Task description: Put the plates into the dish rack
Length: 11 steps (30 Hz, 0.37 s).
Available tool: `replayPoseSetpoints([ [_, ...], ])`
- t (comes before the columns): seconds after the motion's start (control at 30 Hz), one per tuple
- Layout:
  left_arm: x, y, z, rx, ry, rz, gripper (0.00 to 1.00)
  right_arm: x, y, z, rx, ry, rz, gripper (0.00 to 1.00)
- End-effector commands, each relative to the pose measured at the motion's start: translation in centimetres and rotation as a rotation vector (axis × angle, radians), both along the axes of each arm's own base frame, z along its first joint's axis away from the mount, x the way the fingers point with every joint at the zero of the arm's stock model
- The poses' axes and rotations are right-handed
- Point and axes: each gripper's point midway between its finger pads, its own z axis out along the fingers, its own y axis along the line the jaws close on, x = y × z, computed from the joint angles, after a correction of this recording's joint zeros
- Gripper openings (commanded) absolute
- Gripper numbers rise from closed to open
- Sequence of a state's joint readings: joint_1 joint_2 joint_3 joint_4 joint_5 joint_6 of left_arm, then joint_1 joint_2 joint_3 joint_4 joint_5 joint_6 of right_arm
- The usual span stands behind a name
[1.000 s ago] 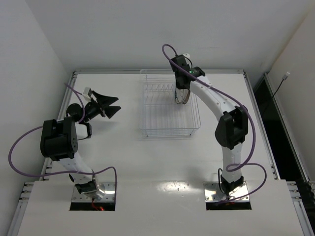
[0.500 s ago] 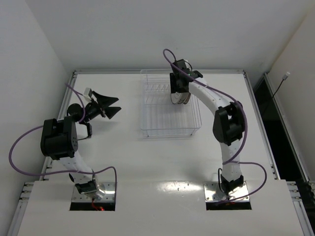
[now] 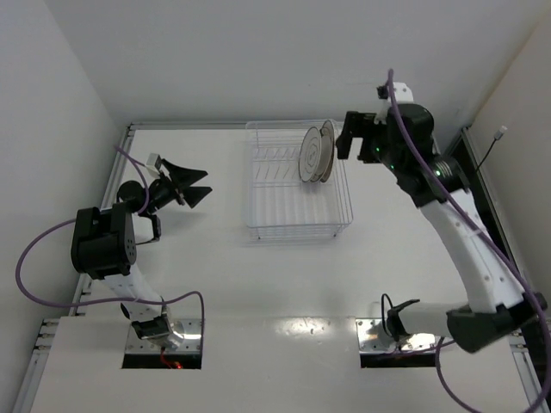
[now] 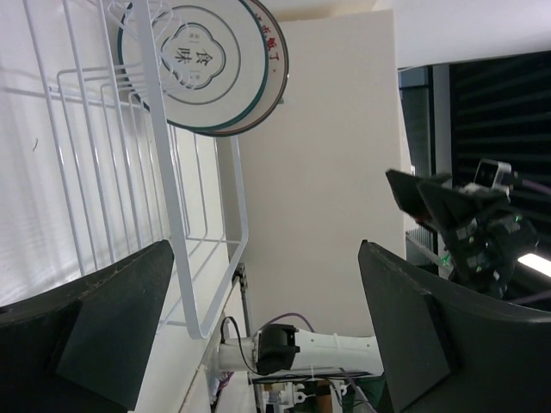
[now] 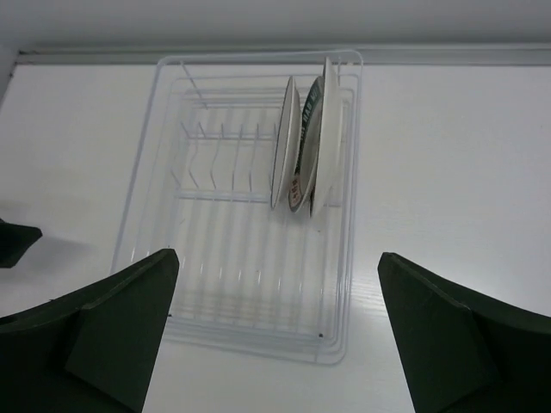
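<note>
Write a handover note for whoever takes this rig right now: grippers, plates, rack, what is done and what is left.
Left gripper: open, empty, off to the left of the dish rack, well apart from it.
Right gripper: open, empty, in the air just right of the rack's far end.
Plates: all three stand on edge, close together, at the right end of the prong row.
Done: loading looks complete.
Left: probably only to check that the plates sit steady and to park both arms.
</note>
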<state>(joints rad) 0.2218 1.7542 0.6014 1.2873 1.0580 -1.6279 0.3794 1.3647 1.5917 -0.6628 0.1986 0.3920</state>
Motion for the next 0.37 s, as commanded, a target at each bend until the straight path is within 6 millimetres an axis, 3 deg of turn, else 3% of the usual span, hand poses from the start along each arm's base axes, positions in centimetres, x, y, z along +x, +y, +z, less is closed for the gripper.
replayPoseSetpoints([
  [0.0, -0.2, -0.3, 2.6, 0.061, -0.215, -0.014, 0.87, -3.5, -1.6, -3.0, -0.022, 0.057, 0.007, 1.0],
  [0.03, -0.1, -0.3, 2.3, 0.059, -0.206, -0.014, 0.87, -4.2, -2.5, -3.5, -0.038, 0.056, -0.023, 1.0],
  [0.07, -0.1, -0.3, 2.3, 0.059, -0.206, -0.014, 0.87, -5.0, -3.1, -5.5, -0.056, 0.083, -0.036, 1.0],
  [0.1, -0.1, -0.3, 2.3, 0.059, -0.206, -0.014, 0.87, -6.0, -4.0, -5.2, -0.042, 0.064, -0.059, 1.0],
  [0.17, 0.0, -0.3, 2.0, 0.057, -0.197, -0.014, 0.87, -7.3, -4.7, -7.6, -0.063, 0.102, -0.068, 1.0],
  [0.33, 0.0, -0.3, 2.0, 0.063, -0.204, -0.013, 0.87, -9.3, -5.6, -10.9, -0.049, 0.163, -0.117, 1.0],
])
